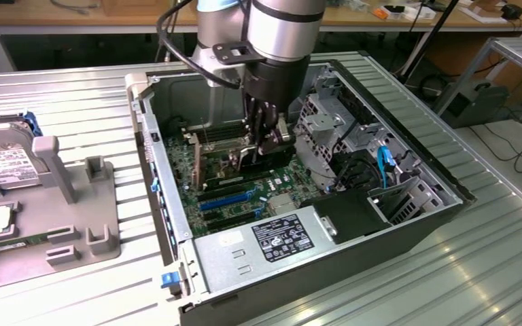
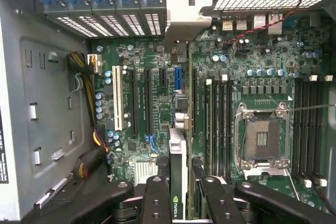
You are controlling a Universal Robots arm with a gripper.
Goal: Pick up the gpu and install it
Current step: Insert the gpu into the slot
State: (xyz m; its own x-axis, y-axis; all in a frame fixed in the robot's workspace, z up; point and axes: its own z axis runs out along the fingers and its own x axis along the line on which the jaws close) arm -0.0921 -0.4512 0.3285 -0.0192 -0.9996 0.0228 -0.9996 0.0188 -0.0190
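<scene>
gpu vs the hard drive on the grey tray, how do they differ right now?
The gpu stands on edge between the gripper fingers, inside the computer case over the motherboard; the hard drive lies flat on the grey tray outside it. The gpu is thin and dark; the drive is silver with a white label.

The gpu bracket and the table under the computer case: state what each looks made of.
The gpu, gripped edge-on in the pincer, has a bracket that looks like bare sheet metal: pale silver, thin, bent at the end, dull sheen. The table looks like ribbed aluminium, judging by its grey parallel ridges with soft reflections, though painted steel is possible.
</scene>
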